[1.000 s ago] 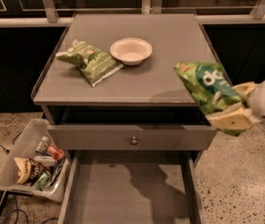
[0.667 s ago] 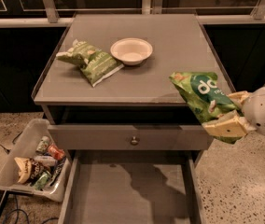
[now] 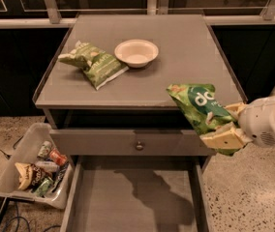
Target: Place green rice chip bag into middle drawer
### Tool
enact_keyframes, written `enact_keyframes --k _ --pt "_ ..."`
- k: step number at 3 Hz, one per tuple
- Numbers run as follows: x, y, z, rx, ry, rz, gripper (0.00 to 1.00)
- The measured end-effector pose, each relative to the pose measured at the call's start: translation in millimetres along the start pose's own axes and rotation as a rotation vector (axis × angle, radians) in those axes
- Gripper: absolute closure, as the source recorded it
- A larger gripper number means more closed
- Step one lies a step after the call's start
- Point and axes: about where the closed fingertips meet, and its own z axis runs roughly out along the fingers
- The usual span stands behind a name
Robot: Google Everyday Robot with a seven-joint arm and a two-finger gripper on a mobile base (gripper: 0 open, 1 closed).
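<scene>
The green rice chip bag point(image 3: 199, 108) is deep green with big white rounded letters. It hangs in the air at the cabinet's front right corner, tilted, held by its lower end. My gripper point(image 3: 228, 125) comes in from the right on a white arm and is shut on the bag. The middle drawer point(image 3: 128, 197) is pulled out below, wide and grey with a flat bare floor; the bag's shadow falls on it. The bag is above and to the right of the drawer floor.
On the cabinet top point(image 3: 176, 62) lie a paler olive-green bag point(image 3: 94, 64) and a white bowl point(image 3: 136, 52). A shut drawer front with a round knob point(image 3: 139, 145) sits above the open drawer. A bin of snacks point(image 3: 38, 168) stands on the floor at left.
My gripper with the bag has moved left and downward, from beside the cabinet top's right edge towards the front corner above the open drawer.
</scene>
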Motion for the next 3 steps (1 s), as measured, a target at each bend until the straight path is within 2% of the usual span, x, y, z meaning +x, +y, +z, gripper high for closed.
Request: enact_keyframes --k 1,2,3 --pt "13 31 35 -0.059 0.025 0.019 1.0" --pt "34 60 72 -0.095 0.062 0.039 1.0" --pt "58 78 107 -0.096 0.083 0.046 1.0"
